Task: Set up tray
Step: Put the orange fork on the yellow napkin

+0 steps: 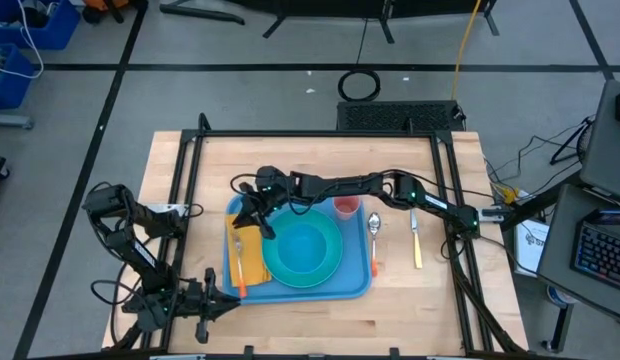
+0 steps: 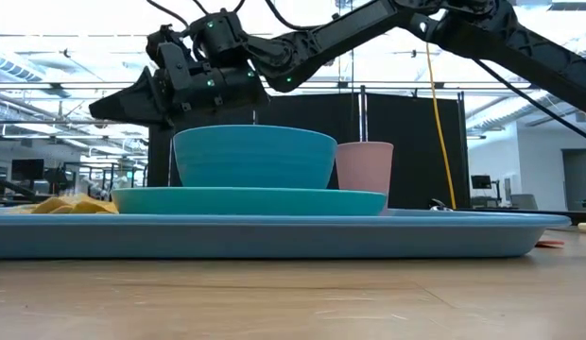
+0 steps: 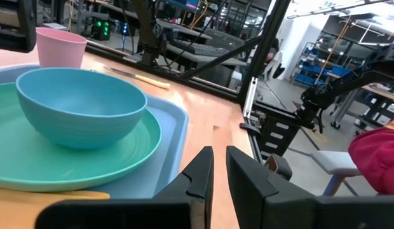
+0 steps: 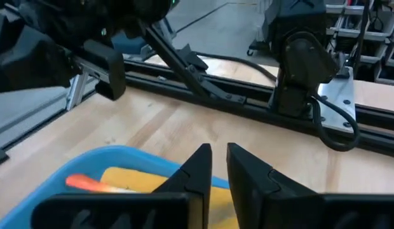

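Observation:
The light-blue tray (image 1: 300, 292) lies mid-table. It holds a teal plate (image 1: 333, 268) with a blue bowl (image 1: 303, 246) standing on it. A pink cup (image 1: 346, 207) stands at the tray's far right. A yellow-orange napkin (image 1: 252, 255) lies at the tray's left with an orange utensil (image 1: 239, 270) on it. My right gripper (image 1: 252, 214) hovers over the tray's far left corner, above the napkin (image 4: 130, 178). Its fingers stand a narrow slit apart with nothing between them. My left gripper (image 1: 230, 300) waits level at the table's near left, open a narrow slit and holding nothing.
A spoon (image 1: 373, 224) lies at the tray's right rim. A knife with a yellow handle (image 1: 416, 242) lies on the bare wood to the tray's right. A black frame (image 1: 320, 133) borders the table's far side and both flanks. Bare wood shows in front of the tray.

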Controlling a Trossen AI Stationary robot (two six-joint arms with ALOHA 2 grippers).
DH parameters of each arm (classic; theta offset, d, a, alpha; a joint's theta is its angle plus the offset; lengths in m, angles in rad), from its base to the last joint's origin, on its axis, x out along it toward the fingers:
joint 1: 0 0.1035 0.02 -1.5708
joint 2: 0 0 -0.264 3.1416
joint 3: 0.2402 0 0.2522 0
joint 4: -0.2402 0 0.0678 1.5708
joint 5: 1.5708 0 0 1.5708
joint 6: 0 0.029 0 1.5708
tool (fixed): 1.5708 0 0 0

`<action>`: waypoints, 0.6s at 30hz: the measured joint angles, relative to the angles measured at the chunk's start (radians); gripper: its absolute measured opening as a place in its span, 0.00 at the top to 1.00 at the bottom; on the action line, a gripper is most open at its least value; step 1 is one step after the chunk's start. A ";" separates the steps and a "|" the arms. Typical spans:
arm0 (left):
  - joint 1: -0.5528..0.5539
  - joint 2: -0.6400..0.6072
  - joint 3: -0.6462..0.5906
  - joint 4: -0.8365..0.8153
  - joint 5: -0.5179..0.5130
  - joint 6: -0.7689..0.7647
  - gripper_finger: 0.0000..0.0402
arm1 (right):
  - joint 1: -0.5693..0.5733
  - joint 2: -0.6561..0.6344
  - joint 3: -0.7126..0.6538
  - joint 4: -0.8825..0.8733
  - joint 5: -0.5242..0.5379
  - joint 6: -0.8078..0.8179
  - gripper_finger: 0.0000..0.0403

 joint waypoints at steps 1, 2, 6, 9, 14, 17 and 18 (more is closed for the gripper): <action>0.000 0.000 0.000 -0.005 0.000 -0.008 0.88 | 0.000 0.000 0.000 -0.001 0.000 -0.013 0.88; 0.000 0.000 0.000 -0.007 0.000 -0.009 0.88 | 0.000 0.000 0.000 -0.001 -0.001 -0.029 0.87; 0.000 0.000 0.000 -0.007 0.000 -0.007 0.88 | 0.000 0.000 0.000 0.010 -0.002 -0.054 0.84; 0.004 0.000 0.000 -0.007 -0.003 -0.007 0.88 | 0.000 -0.002 0.000 0.026 0.000 -0.054 0.85; 0.015 0.000 0.000 -0.006 -0.004 -0.006 0.88 | 0.003 -0.029 -0.001 0.044 0.000 -0.039 0.88; 0.020 0.000 -0.001 -0.006 -0.003 -0.008 0.88 | 0.010 -0.052 0.000 0.042 -0.004 -0.057 0.90; 0.020 0.000 -0.001 -0.006 -0.003 -0.008 0.88 | 0.014 -0.069 0.000 0.016 -0.007 -0.061 0.91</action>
